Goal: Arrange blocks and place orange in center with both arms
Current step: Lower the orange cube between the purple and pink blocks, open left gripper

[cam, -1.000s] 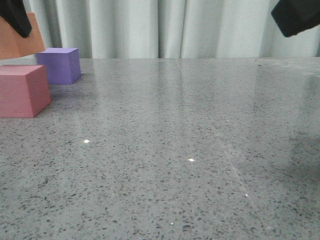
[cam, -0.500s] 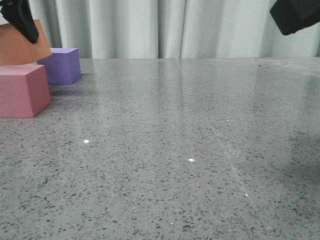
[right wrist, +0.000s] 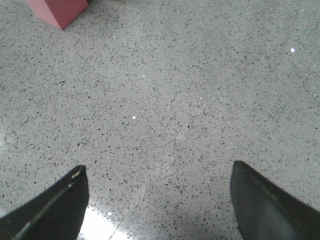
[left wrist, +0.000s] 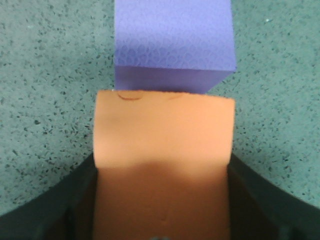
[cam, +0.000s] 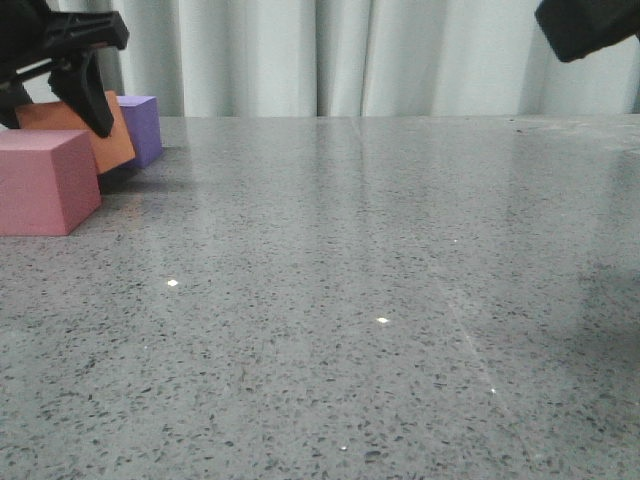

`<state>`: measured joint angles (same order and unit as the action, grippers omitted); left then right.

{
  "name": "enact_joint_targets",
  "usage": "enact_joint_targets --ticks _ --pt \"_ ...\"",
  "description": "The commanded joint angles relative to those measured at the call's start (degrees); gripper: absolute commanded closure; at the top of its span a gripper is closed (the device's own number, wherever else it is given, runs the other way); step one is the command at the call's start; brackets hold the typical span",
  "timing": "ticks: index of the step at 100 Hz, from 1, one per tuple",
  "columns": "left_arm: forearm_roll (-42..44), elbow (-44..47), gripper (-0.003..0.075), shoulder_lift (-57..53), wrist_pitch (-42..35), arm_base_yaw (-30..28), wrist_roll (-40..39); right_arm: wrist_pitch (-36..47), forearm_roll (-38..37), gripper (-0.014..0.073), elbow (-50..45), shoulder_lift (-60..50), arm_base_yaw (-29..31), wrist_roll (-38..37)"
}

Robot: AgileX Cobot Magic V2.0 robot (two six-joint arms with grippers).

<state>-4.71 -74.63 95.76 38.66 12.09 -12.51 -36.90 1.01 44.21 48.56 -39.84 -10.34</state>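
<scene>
My left gripper (cam: 55, 100) is shut on the orange cube (cam: 115, 145) at the far left of the table. It holds the cube low, just behind the pink-red cube (cam: 45, 180) and in front of the purple cube (cam: 147, 125). In the left wrist view the orange cube (left wrist: 162, 145) sits between the black fingers (left wrist: 252, 200), right next to the purple cube (left wrist: 172, 42). I cannot tell whether the orange cube touches the table. My right gripper (right wrist: 160, 200) is open and empty, raised at the top right of the front view (cam: 590, 25).
The grey speckled table (cam: 380, 300) reaches back to a pale curtain (cam: 350, 55). A corner of the pink-red cube (right wrist: 57, 10) shows in the right wrist view, far from the right fingers.
My left gripper has come down and a little to the right with the orange cube, from above the pink-red cube to table level between the pink-red and purple cubes. The right gripper has barely moved.
</scene>
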Motion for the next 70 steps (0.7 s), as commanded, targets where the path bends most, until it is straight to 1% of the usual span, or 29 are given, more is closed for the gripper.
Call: enact_joint_targets --ticks 1,13,20,27,34,46,56,70 --pt "-0.2 -1.4 0.0582 -1.8 -2.9 0.3 -0.7 3.7 0.2 0.0011 1.5 -0.5 0.0 0.4" --pt "-0.1 -1.4 0.0579 -1.6 -2.9 0.3 -0.7 3.7 0.2 0.0011 1.5 -0.5 0.0 0.4" --pt "-0.1 -1.4 0.0550 -1.6 -2.9 0.3 -0.7 3.7 0.2 0.0011 1.5 -0.5 0.0 0.4" --pt "-0.1 -1.4 0.0480 -1.6 -2.9 0.3 -0.7 3.7 0.2 0.0011 1.5 -0.5 0.0 0.4" --pt "-0.1 -1.4 0.0378 -1.6 -2.9 0.3 -0.7 3.7 0.3 0.0011 1.5 -0.5 0.0 0.4" --pt "-0.1 -1.4 0.0257 -1.6 -2.9 0.3 -0.7 3.7 0.3 0.0011 1.5 -0.5 0.0 0.4" --pt "-0.3 -1.4 0.0225 -1.6 -2.9 0.3 -0.7 3.7 0.3 0.0011 1.5 -0.5 0.0 0.4" --pt "-0.8 -1.4 0.0224 -1.6 -2.9 0.3 -0.7 3.7 0.3 0.0011 1.5 -0.5 0.0 0.4"
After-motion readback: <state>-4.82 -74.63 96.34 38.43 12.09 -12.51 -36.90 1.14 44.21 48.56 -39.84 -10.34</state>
